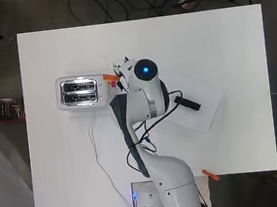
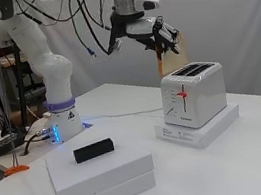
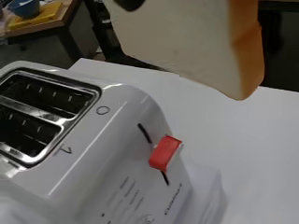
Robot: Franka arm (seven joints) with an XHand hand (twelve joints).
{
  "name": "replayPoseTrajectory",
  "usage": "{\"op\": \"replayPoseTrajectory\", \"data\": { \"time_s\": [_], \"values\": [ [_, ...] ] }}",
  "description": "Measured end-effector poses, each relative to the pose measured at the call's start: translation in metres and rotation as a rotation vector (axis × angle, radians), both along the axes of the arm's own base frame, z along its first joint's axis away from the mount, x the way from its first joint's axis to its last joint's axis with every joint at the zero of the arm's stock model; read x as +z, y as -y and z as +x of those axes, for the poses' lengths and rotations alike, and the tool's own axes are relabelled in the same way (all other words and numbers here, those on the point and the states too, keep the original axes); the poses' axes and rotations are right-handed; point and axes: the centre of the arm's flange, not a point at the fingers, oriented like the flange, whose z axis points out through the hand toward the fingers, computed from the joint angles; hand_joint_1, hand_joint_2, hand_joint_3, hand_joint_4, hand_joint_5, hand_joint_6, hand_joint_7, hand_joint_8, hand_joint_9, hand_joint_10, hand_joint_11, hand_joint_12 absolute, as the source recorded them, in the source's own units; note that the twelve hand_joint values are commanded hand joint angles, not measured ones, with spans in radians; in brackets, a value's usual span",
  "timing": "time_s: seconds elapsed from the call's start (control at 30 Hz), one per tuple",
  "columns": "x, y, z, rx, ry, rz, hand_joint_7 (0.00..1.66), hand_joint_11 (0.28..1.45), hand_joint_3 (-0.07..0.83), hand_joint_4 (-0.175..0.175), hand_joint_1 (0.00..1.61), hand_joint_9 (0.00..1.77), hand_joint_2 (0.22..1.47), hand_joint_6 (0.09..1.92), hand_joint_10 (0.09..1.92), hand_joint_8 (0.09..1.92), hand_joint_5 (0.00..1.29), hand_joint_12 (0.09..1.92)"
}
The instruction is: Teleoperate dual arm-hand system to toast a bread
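Arm rises from its base at the table's near edge, elbow bent high, forearm reaching across toward the table's middle, wrist pointing down. Hand (image 2: 162, 35) hangs well above the table surface, off to the far side of the arm's last link in side view. Fingers (image 2: 169, 32) curled inward, closed around a bread slice (image 3: 196, 39) that hangs below them. Cables trail along the upper arm and wrist.
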Motion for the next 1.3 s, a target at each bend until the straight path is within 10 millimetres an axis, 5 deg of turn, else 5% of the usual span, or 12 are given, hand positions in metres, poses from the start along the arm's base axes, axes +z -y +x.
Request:
{"op": "replayPoseTrajectory", "data": {
  "time_s": [0.2, 0.37, 0.53, 0.57, 0.63, 0.7, 0.8, 0.87, 1.13, 1.3],
  "values": [
    [-0.015, -0.122, 0.012, 0.226, -0.002, 0.021, 1.08, 0.75, -0.001, -0.171, 1.23, 1.36, 1.17, 1.34, 0.09, 0.89, 0.70, 0.09],
    [-0.042, -0.183, 0.021, 0.328, -0.011, 0.024, 1.09, 0.84, 0.000, -0.175, 1.23, 1.43, 1.17, 1.28, 0.09, 0.92, 0.69, 0.09],
    [-0.075, -0.163, 0.043, 0.256, -0.028, 0.013, 1.14, 0.85, -0.001, -0.175, 1.24, 1.43, 1.15, 1.25, 0.09, 0.81, 0.74, 0.09],
    [-0.078, -0.158, 0.047, 0.234, -0.030, 0.012, 1.04, 0.79, 0.002, -0.133, 1.05, 1.30, 1.17, 0.90, 0.09, 0.57, 0.62, 0.09],
    [-0.084, -0.148, 0.051, 0.197, -0.048, 0.023, 0.42, 0.53, -0.017, -0.124, 0.45, 0.63, 0.95, 0.27, 0.09, 0.17, 0.20, 0.09],
    [-0.090, -0.144, 0.049, 0.166, -0.108, 0.019, 0.22, 0.42, -0.008, -0.122, 0.16, 0.39, 0.84, 0.09, 0.09, 0.09, 0.05, 0.09],
    [-0.095, -0.139, 0.035, 0.154, -0.199, -0.011, 0.23, 0.40, 0.008, -0.102, 0.03, 0.38, 0.86, 0.09, 0.09, 0.09, 0.11, 0.09],
    [-0.091, -0.117, 0.032, 0.083, -0.188, -0.016, 0.24, 0.40, 0.019, -0.094, 0.01, 0.38, 0.90, 0.09, 0.09, 0.09, 0.15, 0.09],
    [-0.057, -0.002, 0.029, -0.289, -0.053, -0.004, 0.23, 0.39, 0.005, -0.079, 0.00, 0.35, 0.95, 0.09, 0.09, 0.09, 0.22, 0.09],
    [-0.018, -0.008, 0.010, -0.339, -0.013, -0.058, 0.23, 0.43, 0.006, -0.094, 0.00, 0.38, 0.97, 0.09, 0.09, 0.09, 0.21, 0.09]
  ]
}}
